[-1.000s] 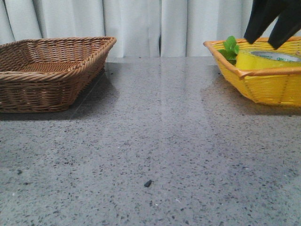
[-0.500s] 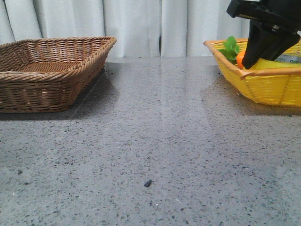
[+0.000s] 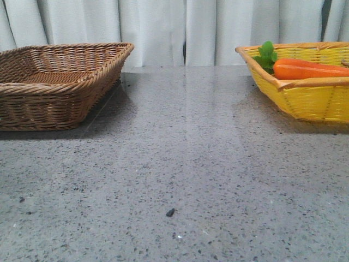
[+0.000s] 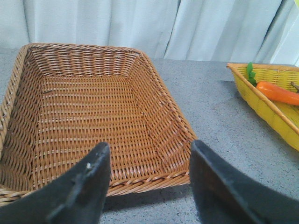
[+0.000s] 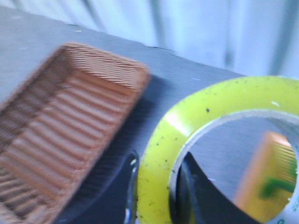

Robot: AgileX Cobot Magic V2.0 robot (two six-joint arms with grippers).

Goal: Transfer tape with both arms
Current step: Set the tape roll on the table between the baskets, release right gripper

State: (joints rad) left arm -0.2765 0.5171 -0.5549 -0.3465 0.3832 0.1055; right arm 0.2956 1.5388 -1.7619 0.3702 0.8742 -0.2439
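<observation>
Where white curtains (image 3: 163, 27) back the grey table (image 3: 180, 164), a brown basket (image 3: 54, 82) sits left — a yellow basket (image 3: 305, 98) right, holding a carrot (image 3: 308, 69). Left gripper (image 4: 149, 186) jaws are spread; right gripper (image 5: 156, 196) pinches the tape (image 5: 196, 116).

The tape (image 5: 161, 154) is sharp but cut off in the right wrist view. In the front view, the yellow basket (image 3: 305, 98) and carrot (image 3: 308, 69) are cropped.

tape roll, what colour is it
Yellow, with a white inner core; the tape shows best in the right wrist view.
</observation>
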